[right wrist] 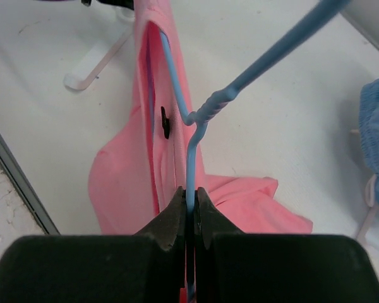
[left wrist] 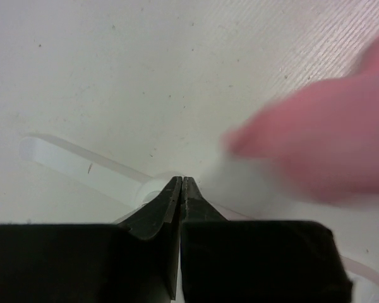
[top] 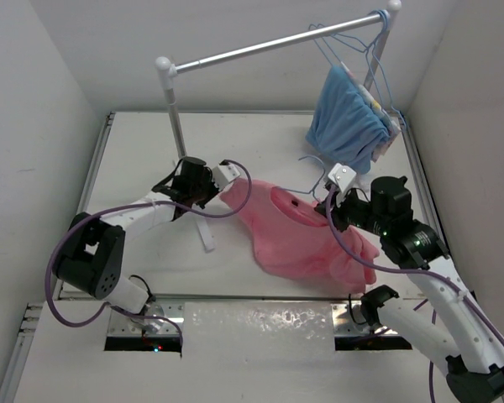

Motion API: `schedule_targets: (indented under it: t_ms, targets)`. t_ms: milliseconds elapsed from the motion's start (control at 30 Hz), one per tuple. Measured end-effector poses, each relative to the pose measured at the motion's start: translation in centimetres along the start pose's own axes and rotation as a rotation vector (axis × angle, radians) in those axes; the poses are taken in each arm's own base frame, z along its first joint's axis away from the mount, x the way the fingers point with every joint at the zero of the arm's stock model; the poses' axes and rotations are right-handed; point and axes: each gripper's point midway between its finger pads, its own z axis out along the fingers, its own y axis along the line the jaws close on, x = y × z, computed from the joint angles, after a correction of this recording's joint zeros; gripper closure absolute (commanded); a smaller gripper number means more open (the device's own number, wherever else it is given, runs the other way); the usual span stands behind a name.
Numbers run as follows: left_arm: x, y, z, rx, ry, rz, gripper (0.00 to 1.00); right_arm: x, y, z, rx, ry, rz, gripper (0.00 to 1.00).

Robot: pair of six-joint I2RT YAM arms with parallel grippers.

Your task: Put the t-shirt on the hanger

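T-shirt (right wrist: 126, 183), hanger (right wrist: 191, 158) in collar, dark neck label (right wrist: 165, 122), apparently illegible

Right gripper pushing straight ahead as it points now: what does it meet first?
Probably the t-shirt, lying just ahead along the hanger that the right gripper clamps; depth is hard to judge.

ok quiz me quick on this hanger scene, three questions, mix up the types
1. True or false: the right gripper is shut on the hanger, whose wire runs into the t-shirt.
2. What hangs from the rail? A) a light-blue garment B) a towel C) nothing
3. Which gripper has shut fingers with nothing visible between them?

Key: 1 true; 2 A; 3 the left gripper.
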Motion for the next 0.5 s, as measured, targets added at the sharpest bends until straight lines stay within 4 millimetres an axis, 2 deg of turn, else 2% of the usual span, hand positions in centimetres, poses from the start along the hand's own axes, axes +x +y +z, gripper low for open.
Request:
schedule_targets:
  t_ms: [100,200,300,400,500]
  targets:
    - [0.2,-0.1,0.1,0.013,0.015,-0.004,0.98,-0.8,-0.3,-0.6,0.028,-0.026,-0.003,1.0]
    - [0.0,-0.4,-0.2,0.042,0.013,-0.02,0.73,-1.2,-0.5,-0.8,0.043,-0.033,0.014,1.0]
    - [-0.9,-0.7,-1.1,0.07,-0.01,-0.042,0.7,-1.4,-0.9,-0.7,0.062,-0.026,0.035,1.0]
    - [-2.9,-0.5,-3.0,0.092,-0.059,-0.048,0.7,-1.7,-1.4,-0.5,0.072,-0.009,0.051,1.0]
    - [-6.2,0.6,-5.9,0.084,-0.157,-0.032,0.67,-1.5,-1.6,-0.2,0.079,0.001,0.057,1.0]
